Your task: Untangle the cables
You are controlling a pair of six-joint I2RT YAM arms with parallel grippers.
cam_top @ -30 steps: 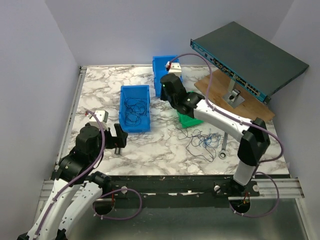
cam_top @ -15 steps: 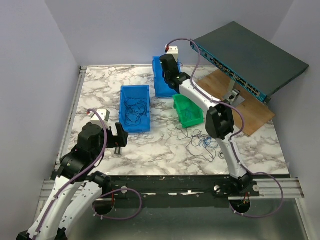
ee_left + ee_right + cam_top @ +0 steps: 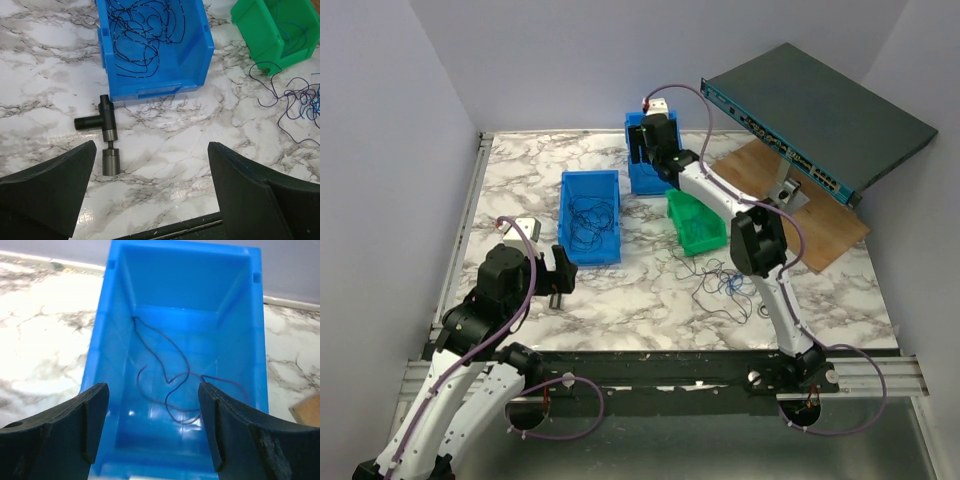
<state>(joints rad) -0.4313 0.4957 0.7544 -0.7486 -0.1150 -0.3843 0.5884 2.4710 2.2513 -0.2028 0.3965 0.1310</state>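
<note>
Cables are lying partly as a loose blue-and-dark tangle on the surface, just in front of the green bin; others are sitting sorted in bins. The step in hand appears to be the drop-off of one separated strand. A single cable is lying on the floor of the far blue bin, directly below the right tool. This tool is standing wide open, holding and touching nothing. The left tool is hovering fully open and empty above the surface, near the near blue bin. Next, the right tool is probably needing to travel to the tangle and pinch one strand only, close to a free end.
</note>
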